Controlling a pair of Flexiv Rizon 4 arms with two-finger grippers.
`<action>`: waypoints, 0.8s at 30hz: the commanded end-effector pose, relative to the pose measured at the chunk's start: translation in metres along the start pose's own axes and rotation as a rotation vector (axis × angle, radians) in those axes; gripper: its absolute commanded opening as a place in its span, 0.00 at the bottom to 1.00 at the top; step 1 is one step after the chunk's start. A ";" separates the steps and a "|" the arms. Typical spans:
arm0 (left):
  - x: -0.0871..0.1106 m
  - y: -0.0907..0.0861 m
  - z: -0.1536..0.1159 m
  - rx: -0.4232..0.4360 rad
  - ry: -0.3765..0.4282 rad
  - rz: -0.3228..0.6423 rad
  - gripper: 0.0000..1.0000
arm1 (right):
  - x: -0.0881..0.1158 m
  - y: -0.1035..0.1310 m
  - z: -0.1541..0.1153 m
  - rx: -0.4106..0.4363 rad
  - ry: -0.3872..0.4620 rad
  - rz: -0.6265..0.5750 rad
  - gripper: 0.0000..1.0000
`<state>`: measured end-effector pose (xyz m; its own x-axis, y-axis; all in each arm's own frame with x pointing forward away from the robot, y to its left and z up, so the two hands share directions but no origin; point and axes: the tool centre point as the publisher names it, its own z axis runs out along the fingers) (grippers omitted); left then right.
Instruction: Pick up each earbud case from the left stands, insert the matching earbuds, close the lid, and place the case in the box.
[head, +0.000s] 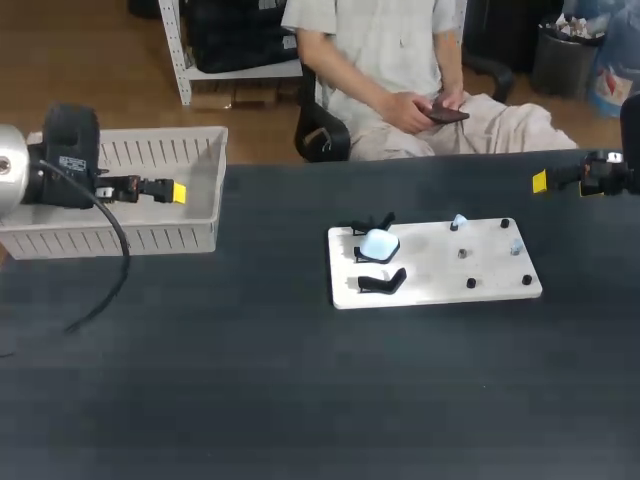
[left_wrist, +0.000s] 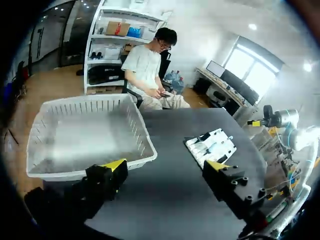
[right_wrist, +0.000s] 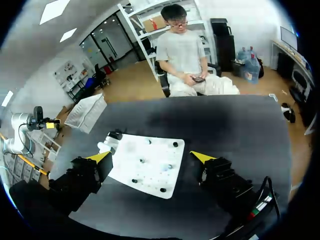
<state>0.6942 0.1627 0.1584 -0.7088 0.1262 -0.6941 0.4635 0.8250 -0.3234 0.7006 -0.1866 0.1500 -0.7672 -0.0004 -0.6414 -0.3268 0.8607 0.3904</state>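
1. The pick-up step is judged not yet begun; no case is held, and a reach to the stands is called for next.
2. Well left of the board (head: 490, 285), the box (head: 120, 150) is set at the table's edge; the left gripper (left_wrist: 166, 167) is held over the box's right end, its fingers spread wide with nothing between them.
3. On the board's left edge three black stands (head: 383, 283) are ranged; one pale case (head: 379, 243) is seen on the middle stand, well apart from both grippers; whether its lid is up cannot be told.
4. On the board's right half, two small pale earbuds (head: 459, 222) are seated among black pegs.
5. Well right of the board, the right gripper (right_wrist: 150, 157) is held released and empty.
6. The next move is judged to need one gripper brought over the case, lowered with its fingers either side, and closed gently, since the smooth rounded shell may slip.
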 end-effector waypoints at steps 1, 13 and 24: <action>-0.004 -0.003 0.008 0.107 -0.010 0.106 1.00 | 0.000 0.000 0.000 0.000 0.000 -0.001 1.00; -0.014 -0.052 0.043 0.276 0.040 0.550 1.00 | 0.000 0.000 0.000 0.000 0.000 -0.001 1.00; -0.007 -0.094 0.090 0.428 0.098 0.748 1.00 | 0.000 0.000 0.000 0.000 0.000 -0.001 1.00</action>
<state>0.6851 0.0515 0.1452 -0.1891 0.5991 -0.7780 0.9511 0.3088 0.0067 0.7006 -0.1866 0.1500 -0.7672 -0.0005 -0.6414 -0.3269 0.8607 0.3903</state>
